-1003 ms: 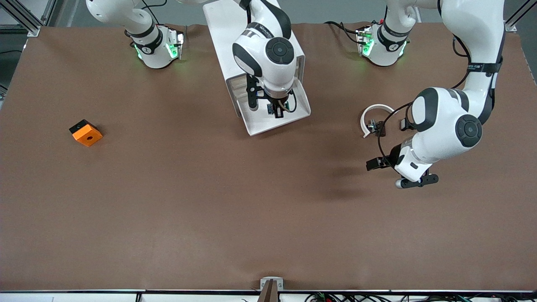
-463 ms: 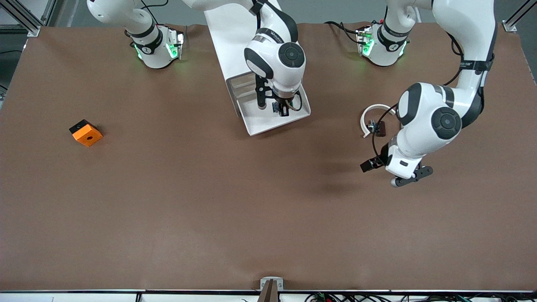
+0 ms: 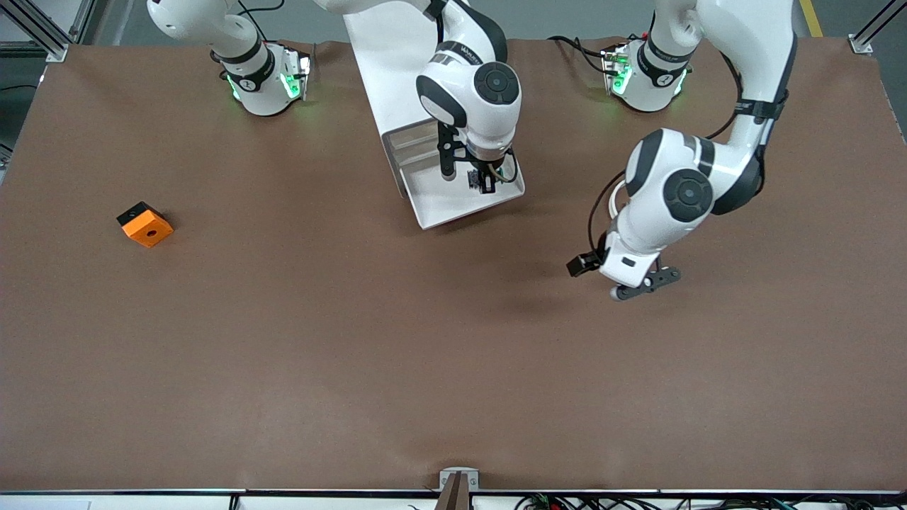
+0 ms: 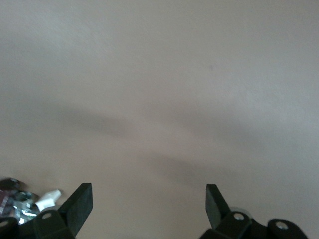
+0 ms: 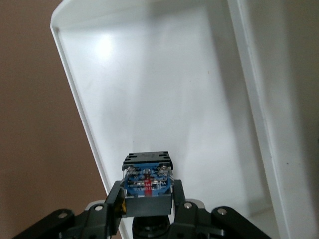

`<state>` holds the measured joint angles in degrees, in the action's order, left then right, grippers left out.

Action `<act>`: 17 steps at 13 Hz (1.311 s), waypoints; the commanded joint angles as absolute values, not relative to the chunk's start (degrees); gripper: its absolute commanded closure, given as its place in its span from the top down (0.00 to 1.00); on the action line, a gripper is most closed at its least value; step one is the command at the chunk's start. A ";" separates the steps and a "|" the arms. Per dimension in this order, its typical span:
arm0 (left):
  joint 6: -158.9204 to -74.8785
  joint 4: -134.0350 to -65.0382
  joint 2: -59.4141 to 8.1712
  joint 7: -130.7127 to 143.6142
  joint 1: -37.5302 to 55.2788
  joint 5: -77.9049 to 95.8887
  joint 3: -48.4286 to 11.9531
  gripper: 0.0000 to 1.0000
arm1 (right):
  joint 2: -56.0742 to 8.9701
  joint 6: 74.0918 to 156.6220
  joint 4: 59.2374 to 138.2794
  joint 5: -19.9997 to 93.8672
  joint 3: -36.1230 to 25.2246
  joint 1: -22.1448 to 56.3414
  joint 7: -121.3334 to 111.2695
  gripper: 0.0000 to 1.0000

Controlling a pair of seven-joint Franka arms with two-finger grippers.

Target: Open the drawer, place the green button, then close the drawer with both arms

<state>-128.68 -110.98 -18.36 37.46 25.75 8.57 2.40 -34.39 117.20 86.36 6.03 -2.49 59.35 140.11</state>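
- Overhead, the right gripper (image 3: 482,183) hung over the pulled-out drawer (image 3: 453,205), its fingers pinched on the button (image 5: 147,175), whose black base and blue middle faced the wrist camera.
- The drawer's white tray (image 5: 164,99) lay bare beneath the held part, with its rim close on the side away from the cabinet.
- The drawer stuck out of the white cabinet (image 3: 397,64), which stood between the two arm bases.
- The left gripper (image 3: 641,283) hovered over bare brown table (image 3: 425,368), toward the left arm's end and nearer the front camera than the drawer; its fingers (image 4: 79,206) were spread wide with nothing between them.
- A white arc (image 3: 615,202) lay mostly hidden under the left arm's wrist, and a few small clips (image 4: 20,206) showed at the edge of the left wrist view.
- An orange-and-black block (image 3: 144,224) sat alone toward the right arm's end, well apart from the drawer and both grippers.
- Nothing lay between the left gripper and the drawer's front but open table.
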 commanded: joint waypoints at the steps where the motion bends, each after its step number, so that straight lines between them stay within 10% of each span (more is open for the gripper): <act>1: -129.55 -111.53 -18.10 39.20 27.33 7.47 2.55 1.00 | -36.29 118.21 84.90 7.12 -3.08 60.64 141.24 0.00; 11: -129.55 -109.25 -20.74 38.94 25.93 8.17 2.55 1.00 | -38.14 121.03 84.90 6.59 -3.16 62.93 140.54 0.00; 14: -129.46 -108.81 -20.92 39.11 26.02 8.17 2.55 1.00 | -38.14 120.85 84.99 6.42 -3.16 62.93 140.71 1.00; 17: -129.38 -108.63 -20.92 39.20 26.10 8.17 2.55 1.00 | -37.79 119.98 84.90 5.63 -3.25 62.49 139.75 1.00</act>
